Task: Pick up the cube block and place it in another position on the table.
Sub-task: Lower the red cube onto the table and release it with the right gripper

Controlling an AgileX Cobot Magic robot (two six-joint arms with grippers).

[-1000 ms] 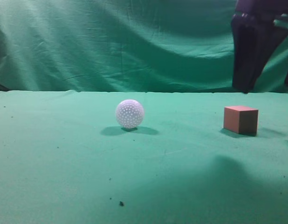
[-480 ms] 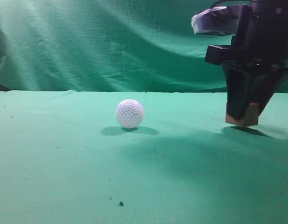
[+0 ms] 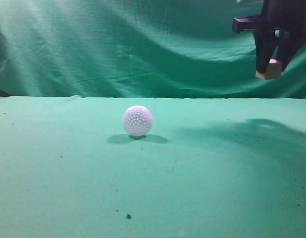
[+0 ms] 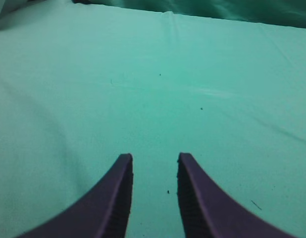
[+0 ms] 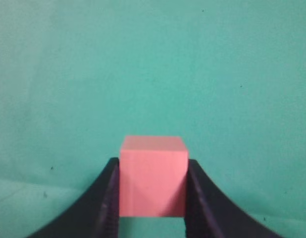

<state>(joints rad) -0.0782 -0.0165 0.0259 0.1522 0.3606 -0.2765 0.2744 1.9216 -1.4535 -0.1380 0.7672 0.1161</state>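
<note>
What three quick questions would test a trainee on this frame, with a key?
1. True or false: the cube block rests on the table.
2. Which pincer holds it: A left, B right, C neither?
3. Fill in: the one thing lying on the cloth is the white ____.

Key: 1 false, it hangs clamped high above the cloth. 2 B; the left one is open with nothing between its fingers. 3 ball.
</note>
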